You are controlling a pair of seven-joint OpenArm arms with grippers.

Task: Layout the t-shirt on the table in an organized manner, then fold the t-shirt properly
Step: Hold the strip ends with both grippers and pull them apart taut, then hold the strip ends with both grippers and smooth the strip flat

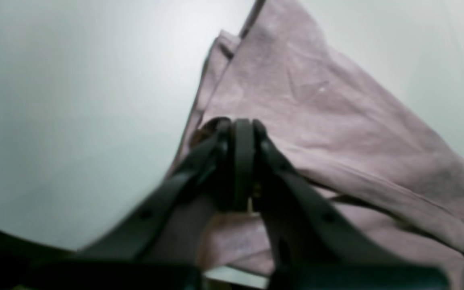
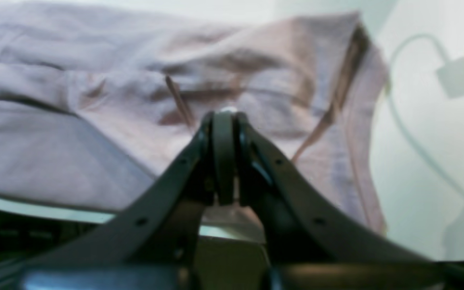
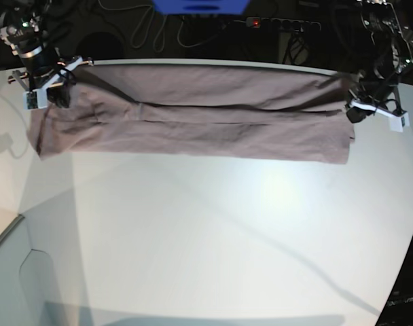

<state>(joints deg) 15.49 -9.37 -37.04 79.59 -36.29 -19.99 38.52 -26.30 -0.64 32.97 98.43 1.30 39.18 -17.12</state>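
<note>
— Where does the t-shirt [image 3: 193, 122] lie on the table [image 3: 213, 244]?

— Along the far edge, at twelve o'clock in the base view, stretched from nine o'clock to three o'clock. The near half of the table lies toward six o'clock.

— And the arms?

— The right gripper [image 3: 49, 95] sits at the cloth's ten o'clock end; the left gripper [image 3: 356, 112] at its two o'clock end. Each closes on the shirt's edge.

— Behind the table?

— Cables [image 3: 159, 30], at twelve o'clock.
</note>
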